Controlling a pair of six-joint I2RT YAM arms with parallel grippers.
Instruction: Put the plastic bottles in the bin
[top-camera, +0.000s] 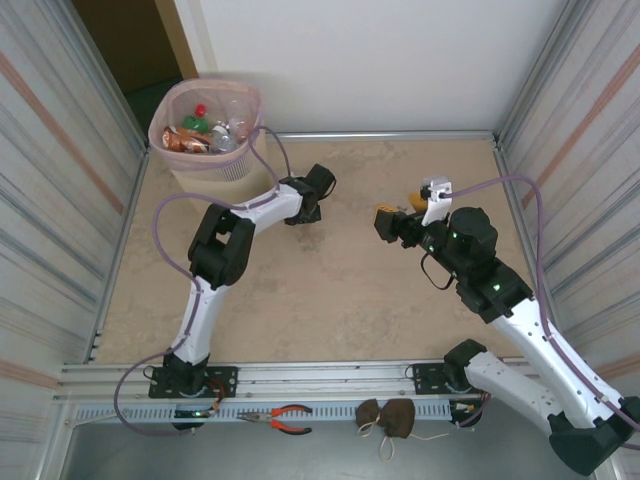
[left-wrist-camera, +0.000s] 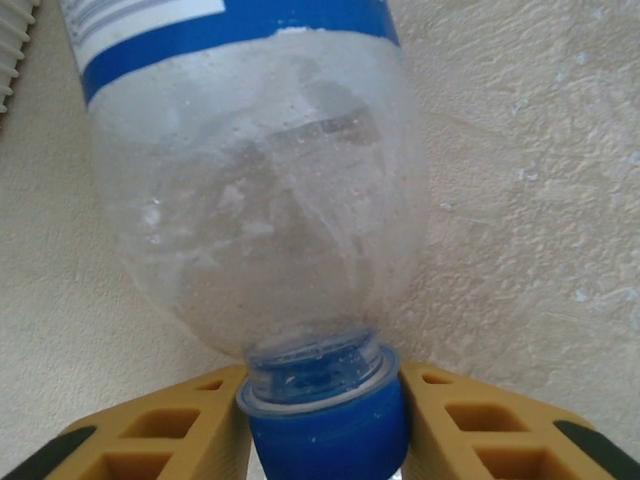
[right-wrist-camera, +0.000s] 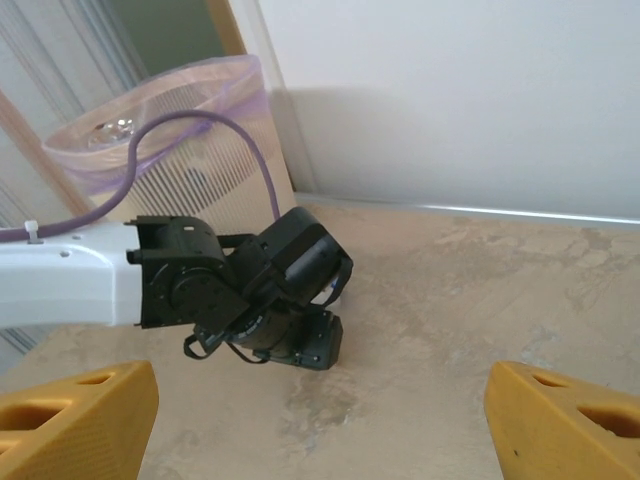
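A clear plastic bottle (left-wrist-camera: 260, 200) with a blue-and-white label and a blue cap (left-wrist-camera: 325, 435) is close up in the left wrist view. My left gripper (left-wrist-camera: 325, 440) is closing on that cap, with a yellow finger (left-wrist-camera: 150, 440) on each side. From above, the left gripper (top-camera: 305, 210) points down at the table, right of the bin. The beige bin (top-camera: 215, 170), lined with a pink bag, stands at the back left with several bottles (top-camera: 195, 135) inside. My right gripper (top-camera: 388, 222) hangs open over mid-table, its fingers (right-wrist-camera: 80, 420) wide apart with nothing between them.
The left arm's black wrist (right-wrist-camera: 250, 290) lies ahead of the right gripper, with the bin (right-wrist-camera: 200, 170) behind it. Metal-framed walls enclose the table on three sides. Orange-handled pliers (top-camera: 280, 418) and a brown pouch (top-camera: 385, 417) lie on the front ledge.
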